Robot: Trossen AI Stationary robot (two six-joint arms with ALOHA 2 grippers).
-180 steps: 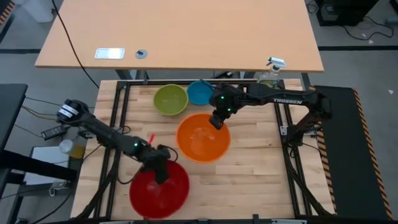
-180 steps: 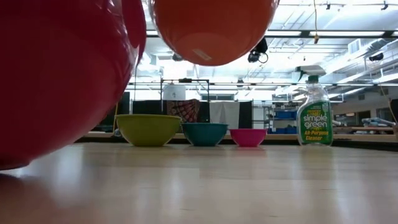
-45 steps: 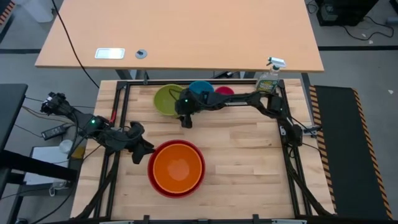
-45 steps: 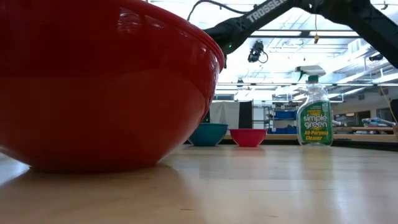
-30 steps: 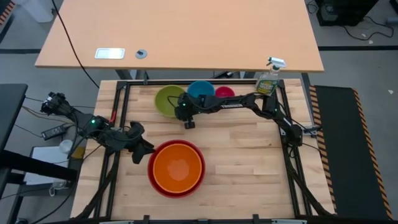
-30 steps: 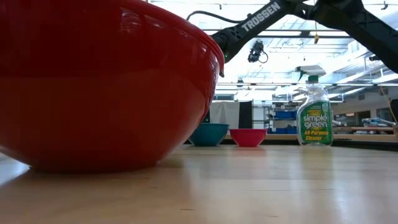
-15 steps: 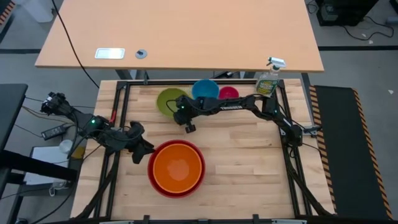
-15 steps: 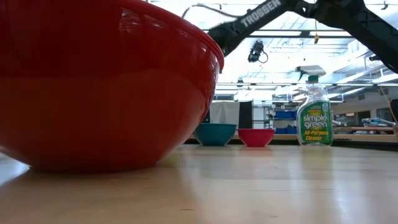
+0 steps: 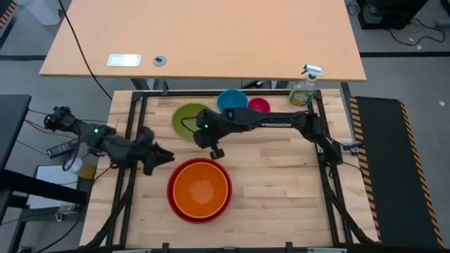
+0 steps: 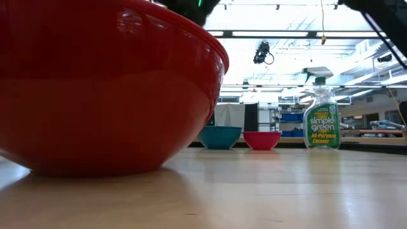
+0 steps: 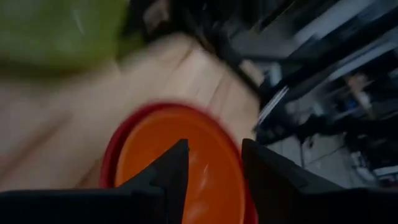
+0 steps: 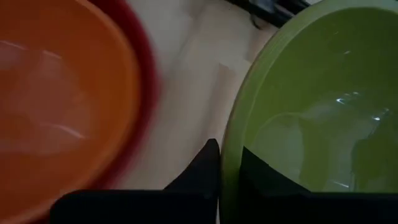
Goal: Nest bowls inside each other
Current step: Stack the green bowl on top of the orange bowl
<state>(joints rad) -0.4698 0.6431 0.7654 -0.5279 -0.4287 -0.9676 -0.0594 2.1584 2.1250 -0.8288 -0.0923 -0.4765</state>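
The orange bowl [image 9: 200,188] sits nested in the red bowl [image 9: 173,200] near the table's front; the red bowl [image 10: 108,89] fills the low view's left. My right gripper [image 9: 212,144] is shut on the lime green bowl [image 9: 186,121], which is raised above the far left of the table. The blue bowl [image 9: 232,100] and the pink bowl [image 9: 259,105] stand on their bases at the far edge. My left gripper [image 9: 159,157] hovers open left of the red bowl, its fingers [image 11: 171,168] apart with nothing between them. My right gripper has the green bowl's rim [image 12: 231,146] on the bowl's near side, one finger [image 12: 200,167] outside the wall and the other inside the bowl. The fingers slant down from the right. The bowl is lifted off the table and looks tilted.
A green spray bottle [image 9: 304,88] stands at the far right corner, also in the low view [image 10: 322,117]. Bare wood lies right of the nested bowls. A black frame [image 9: 330,190] runs along the table's edges.
My right gripper has risen and come toward the near edge with the green bowl, which has left the table and now looks larger from above. The blue and pink bowls have slid slightly toward the table's right. My left gripper has risen a little.
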